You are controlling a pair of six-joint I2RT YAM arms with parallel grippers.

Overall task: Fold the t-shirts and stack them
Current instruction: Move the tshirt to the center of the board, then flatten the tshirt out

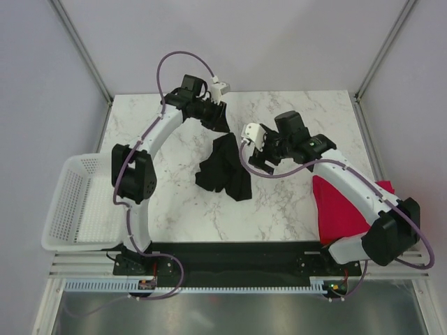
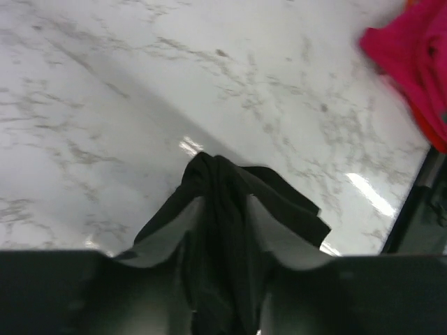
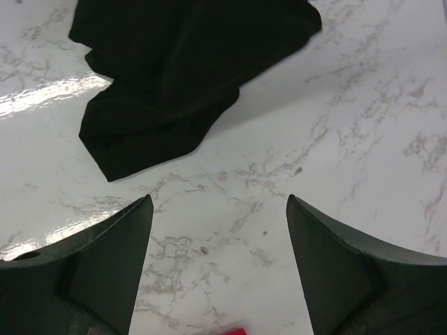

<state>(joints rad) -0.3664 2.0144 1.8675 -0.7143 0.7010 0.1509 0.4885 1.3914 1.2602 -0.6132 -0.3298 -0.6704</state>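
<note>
**Left fingers opening around the black tee, right fingers apart beside it**

The black t-shirt (image 1: 225,169) lies crumpled near the middle of the marble worktop (image 1: 174,202). One end of it runs up toward 12 o'clock into the left fingers (image 1: 213,112) (image 2: 164,234). In the left wrist view these are slightly apart and opening around a bunch of the black cloth, which pokes out past their tips.

The right fingers (image 1: 260,162) (image 3: 112,258) sit at about 3 o'clock of the shirt, just beside it. In the right wrist view they stand wide apart with only bare marble between them, and the shirt's edge lies ahead of them at 11 o'clock.

The magenta-red t-shirt (image 1: 339,206) (image 2: 412,49) lies at 4 o'clock of the worktop, partly under the right arm. An orange-red edge (image 2: 431,129) shows beside it in the left wrist view.

A white mesh basket (image 1: 70,202) sits at 8 o'clock, off the worktop's left edge.
</note>
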